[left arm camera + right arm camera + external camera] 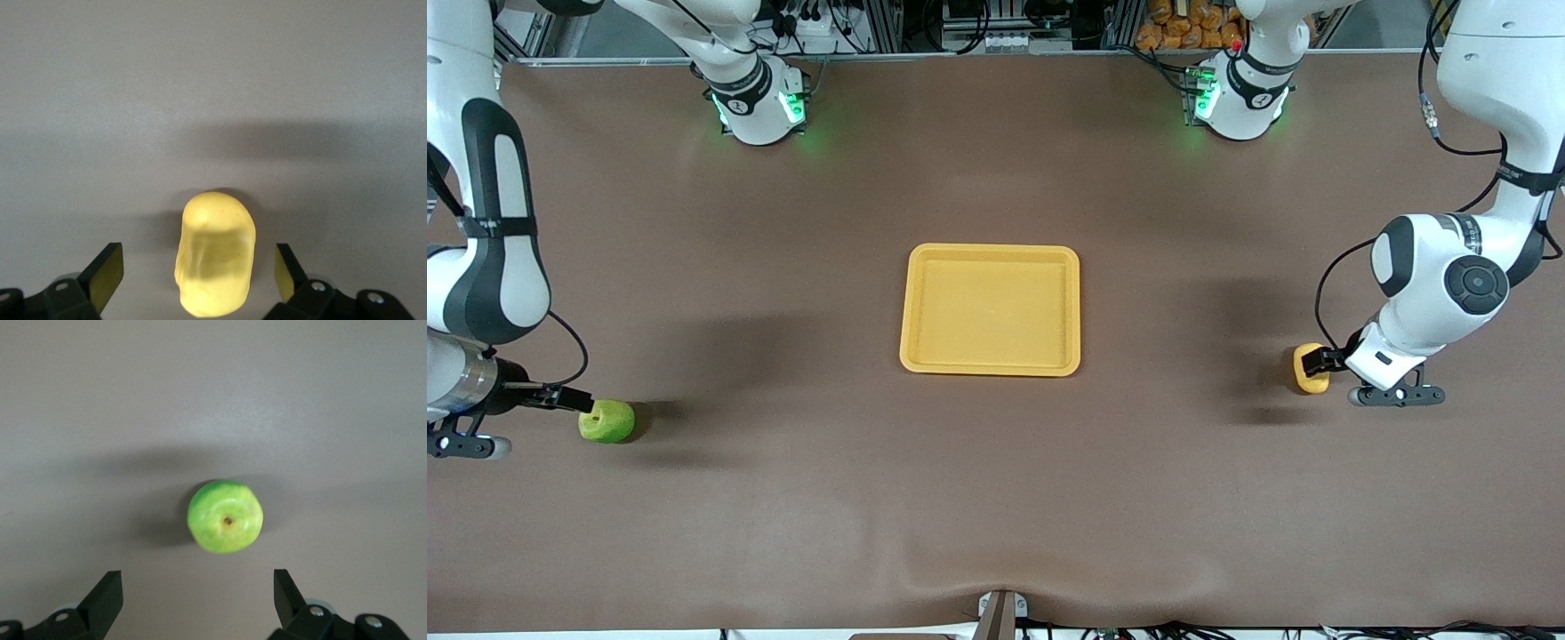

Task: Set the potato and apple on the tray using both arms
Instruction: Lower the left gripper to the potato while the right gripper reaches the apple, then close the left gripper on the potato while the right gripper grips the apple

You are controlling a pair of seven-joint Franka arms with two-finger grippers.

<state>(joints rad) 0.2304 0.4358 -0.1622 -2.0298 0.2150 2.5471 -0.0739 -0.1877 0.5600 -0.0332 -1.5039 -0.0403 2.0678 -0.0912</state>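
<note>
The worktop (996, 498), covered in a brown mat, filled almost the whole front view. The two white arms were seen at the frame edges: the left arm (1458, 276) entered from the upper right of the front view, and the right arm (480, 267) entered along the left edge.

The tray (991, 364), a shallow yellow-orange rectangle with rounded corners and a raised rim, was located at the centre of the front view. Nothing was seen lying in it. It was positioned between the two fruits and well apart from both.

The apple (607, 421), round and bright green, was located on the worktop at the lower left of the front view, toward the right arm's end and nearer to the front camera than the tray. In the right wrist view the apple (225, 516) was shown with its brown stem dimple turned toward the camera.

The potato (1307, 369), a yellow oblong lump, was located on the worktop at the right of the front view, toward the left arm's end. In the left wrist view the potato (215, 253) was shown lying lengthwise between the two fingers.

The left claw (199, 275) was spread wide above the potato, with a gap visible on each side and no contact made. The right claw (198, 595) was likewise spread wide, well above the apple and not touching it.
</note>
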